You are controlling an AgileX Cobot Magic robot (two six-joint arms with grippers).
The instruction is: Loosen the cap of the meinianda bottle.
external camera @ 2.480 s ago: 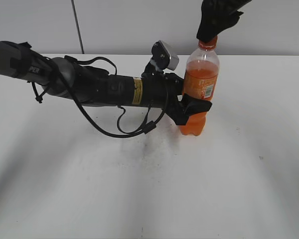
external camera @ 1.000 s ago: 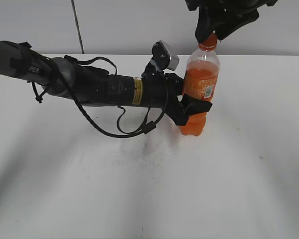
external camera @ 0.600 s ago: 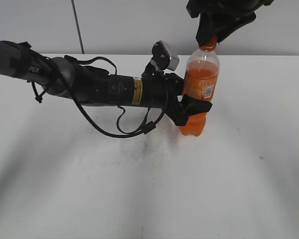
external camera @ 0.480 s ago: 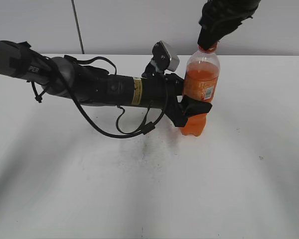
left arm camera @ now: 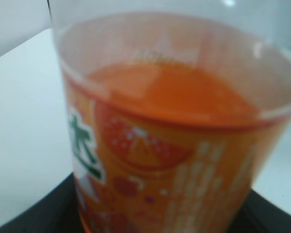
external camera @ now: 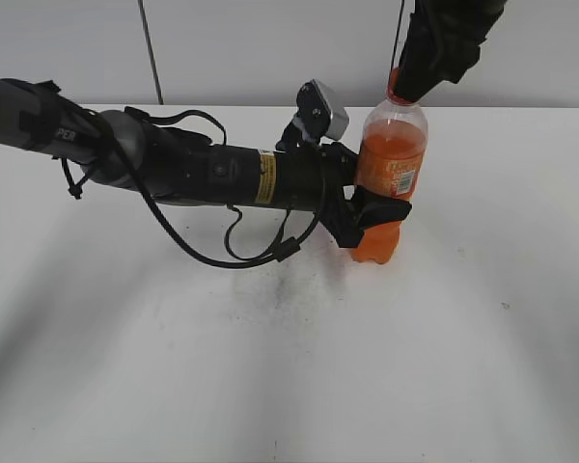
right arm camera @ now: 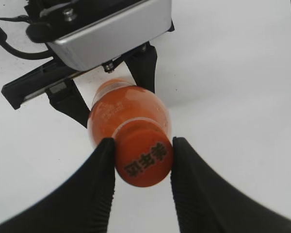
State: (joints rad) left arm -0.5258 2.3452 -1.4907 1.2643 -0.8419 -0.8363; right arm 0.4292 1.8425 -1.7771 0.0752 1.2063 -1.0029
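The meinianda bottle (external camera: 388,164) is clear plastic with bright orange drink inside, and its label (left arm camera: 155,179) is orange with paler orange stripes, an orange-slice pattern and green lettering on a white patch. The cap (right arm camera: 143,158) is orange with dark characters printed on top. The black left arm (external camera: 174,164) has a yellow sticker (external camera: 267,177). The table (external camera: 270,367) is white.

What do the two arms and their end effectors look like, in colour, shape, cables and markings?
The left arm is a black tube with a yellow label, white letters near its base and loose black cables. A silver camera box sits above its black end effector. The right end effector has black, ribbed, rounded fingers.
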